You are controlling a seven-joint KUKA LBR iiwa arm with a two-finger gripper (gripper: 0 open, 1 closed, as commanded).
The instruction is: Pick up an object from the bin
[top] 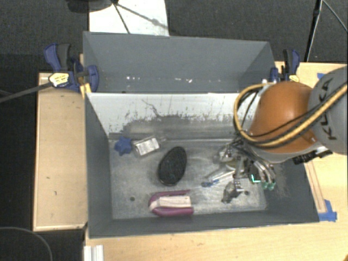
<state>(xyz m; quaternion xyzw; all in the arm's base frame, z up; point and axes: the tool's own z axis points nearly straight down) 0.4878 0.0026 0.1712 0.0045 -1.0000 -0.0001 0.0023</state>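
Note:
My gripper [235, 179] is low in the right part of the bin, under the orange wrist cover. Just left of it lies a slim silvery thing with a blue tip [213, 179]; whether it is held I cannot tell. Further left, near the bin's middle, rests a black oval lump [172, 165]. A purple and white flat object [171, 203] lies along the front wall, left of the gripper.
A small crumpled silver packet [145, 145] and a little blue piece [123, 145] sit at the back left of the floor. The arm and its looped cables hang over the bin's right wall.

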